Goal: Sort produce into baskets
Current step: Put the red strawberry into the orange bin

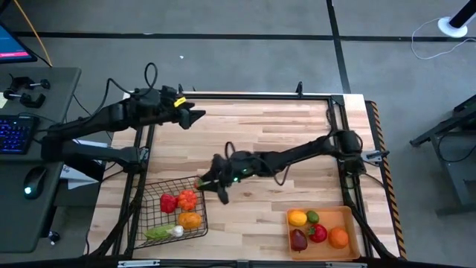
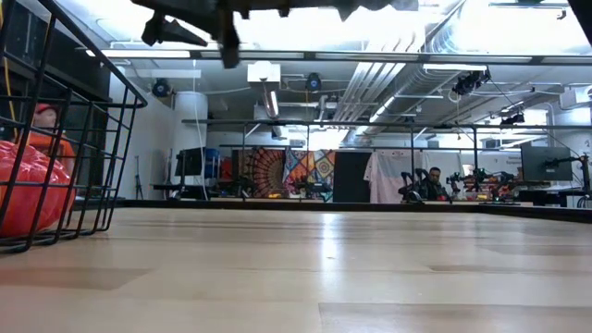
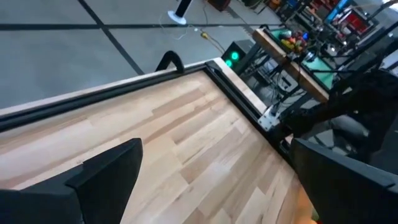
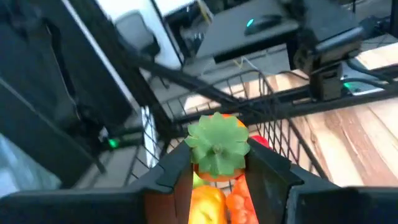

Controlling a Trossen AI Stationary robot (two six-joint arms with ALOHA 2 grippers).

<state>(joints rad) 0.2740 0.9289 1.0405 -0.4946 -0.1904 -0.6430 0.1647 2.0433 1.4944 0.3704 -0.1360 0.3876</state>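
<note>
My right gripper is shut on a small orange vegetable with a green leafy top, above the far right corner of the black wire basket. The basket holds a red pepper, orange pieces, a yellow-orange piece, a green piece and a small white piece. My left gripper is open and empty, above the table's far left part. The orange tray at the near right holds several fruits. My right gripper pinches the orange vegetable between its two fingers, on its orange body just under the leafy top. The fingers slant down from the table's right side. The vegetable is lifted clear, above the basket's contents, with its green top turned toward the wrist.
The tray holds a yellow fruit, a green one, a dark red one, a red one and an orange. The bare wooden table lies between the basket and the tray. A desk with a keyboard stands to the left.
</note>
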